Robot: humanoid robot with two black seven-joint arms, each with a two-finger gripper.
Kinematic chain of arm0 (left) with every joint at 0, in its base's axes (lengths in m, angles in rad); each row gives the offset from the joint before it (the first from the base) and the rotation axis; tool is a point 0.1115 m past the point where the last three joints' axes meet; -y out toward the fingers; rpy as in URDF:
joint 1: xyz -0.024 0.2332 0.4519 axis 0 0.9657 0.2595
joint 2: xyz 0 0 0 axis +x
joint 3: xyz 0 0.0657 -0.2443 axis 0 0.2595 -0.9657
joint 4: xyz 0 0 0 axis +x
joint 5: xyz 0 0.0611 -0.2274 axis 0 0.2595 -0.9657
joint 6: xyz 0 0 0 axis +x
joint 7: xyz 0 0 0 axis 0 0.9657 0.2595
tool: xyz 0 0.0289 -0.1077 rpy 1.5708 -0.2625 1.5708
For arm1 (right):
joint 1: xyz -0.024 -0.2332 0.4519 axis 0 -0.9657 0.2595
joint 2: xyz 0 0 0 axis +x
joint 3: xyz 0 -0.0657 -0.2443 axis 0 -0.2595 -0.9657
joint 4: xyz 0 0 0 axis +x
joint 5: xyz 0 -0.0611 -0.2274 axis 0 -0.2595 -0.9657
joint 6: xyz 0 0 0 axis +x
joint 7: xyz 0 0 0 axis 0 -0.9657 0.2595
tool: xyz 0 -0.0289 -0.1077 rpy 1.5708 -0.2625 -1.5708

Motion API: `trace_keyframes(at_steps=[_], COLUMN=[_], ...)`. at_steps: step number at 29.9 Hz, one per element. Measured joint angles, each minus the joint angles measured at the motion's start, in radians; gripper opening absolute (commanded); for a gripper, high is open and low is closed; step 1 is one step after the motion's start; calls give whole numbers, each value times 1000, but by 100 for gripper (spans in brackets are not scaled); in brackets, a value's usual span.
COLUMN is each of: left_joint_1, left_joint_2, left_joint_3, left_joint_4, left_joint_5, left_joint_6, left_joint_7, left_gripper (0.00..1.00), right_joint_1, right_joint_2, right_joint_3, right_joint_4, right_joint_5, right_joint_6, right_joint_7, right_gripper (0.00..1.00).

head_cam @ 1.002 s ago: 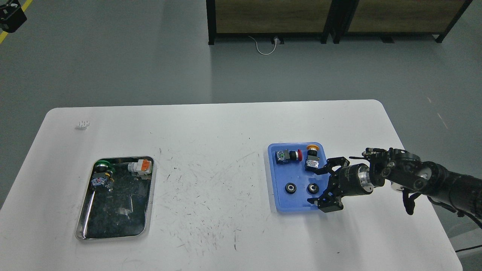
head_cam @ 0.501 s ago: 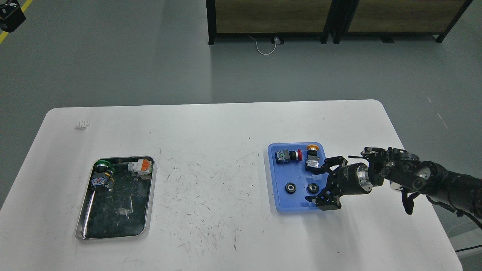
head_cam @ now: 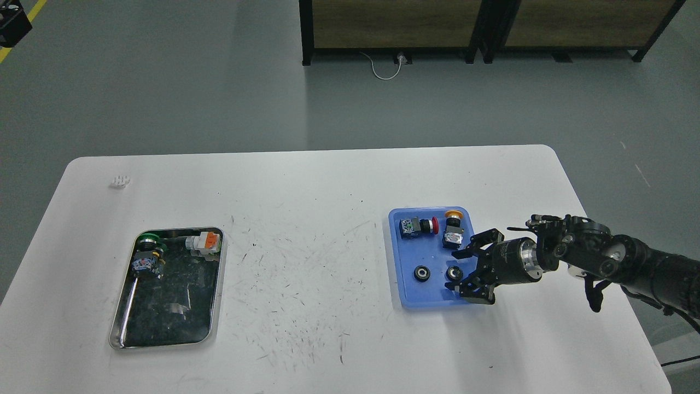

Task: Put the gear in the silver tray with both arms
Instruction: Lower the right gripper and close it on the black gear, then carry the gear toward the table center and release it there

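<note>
Right end effector (head_cam: pixel 462 270) hangs with fingers apart at the blue tray's (head_cam: pixel 406 294) right edge, just beside a small black gear (head_cam: pixel 453 273). Probably stiff, light, slippery; grip across its rim.

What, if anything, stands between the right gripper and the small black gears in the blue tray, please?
Nothing visible does. The right gripper is open at the blue tray's right edge, and the nearer gear lies right at its fingertips. The second gear lies further left. The button switches sit behind them.
</note>
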Motion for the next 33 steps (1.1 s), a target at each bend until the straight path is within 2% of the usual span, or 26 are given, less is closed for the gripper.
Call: trace_keyframes(at_steps=[12,19,33], left_joint_1=[0,1,4], left_joint_2=[10,14,21], left_joint_3=[2,3,3], left_joint_4=[0,0,-1], left_joint_5=[0,2,2], left_joint_6=[1,3,2], left_joint_7=[0,0,1], left_gripper=[100,99,100], right_joint_1=[1,1,32], right_joint_2=[-1,-3,-19], right_joint_3=[0,4,91], right_joint_4=[-2,0,32], right_joint_5=[0,0,5], right_joint_6=[5,22,41], right_joint_7=[-1,1,9], right_gripper=[35,24,21])
